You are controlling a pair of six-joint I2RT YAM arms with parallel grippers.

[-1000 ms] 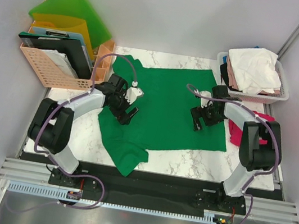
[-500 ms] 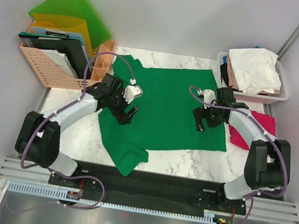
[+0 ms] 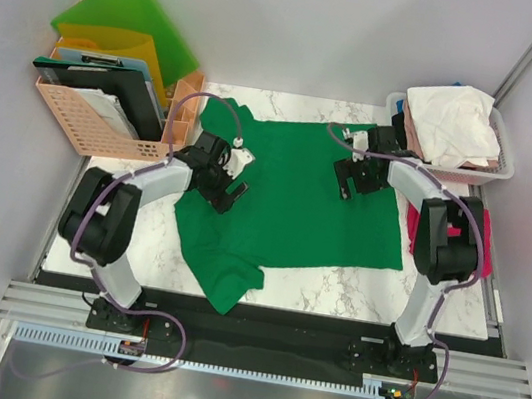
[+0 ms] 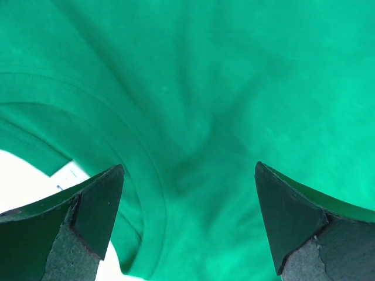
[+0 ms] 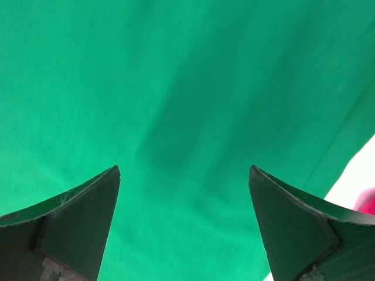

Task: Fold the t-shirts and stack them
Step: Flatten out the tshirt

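Bunching threatens the green t-shirt [image 3: 296,199] if the left gripper [image 3: 227,195] and right gripper [image 3: 348,183], both agape and empty, pinch unevenly.

a white marble worktop [image 3: 334,281] carries a green tee [image 3: 296,204] spread out across the middle, a magenta-red tee [image 3: 410,232] bunched at the right edge, a peach basket [image 3: 85,125] far left, a white basket [image 3: 452,173] far right.

Right gripper [image 3: 345,186] has shifted toward the upper frame over the green t-shirt [image 3: 288,218]. Left gripper [image 3: 228,198] has moved slightly toward the upper frame.
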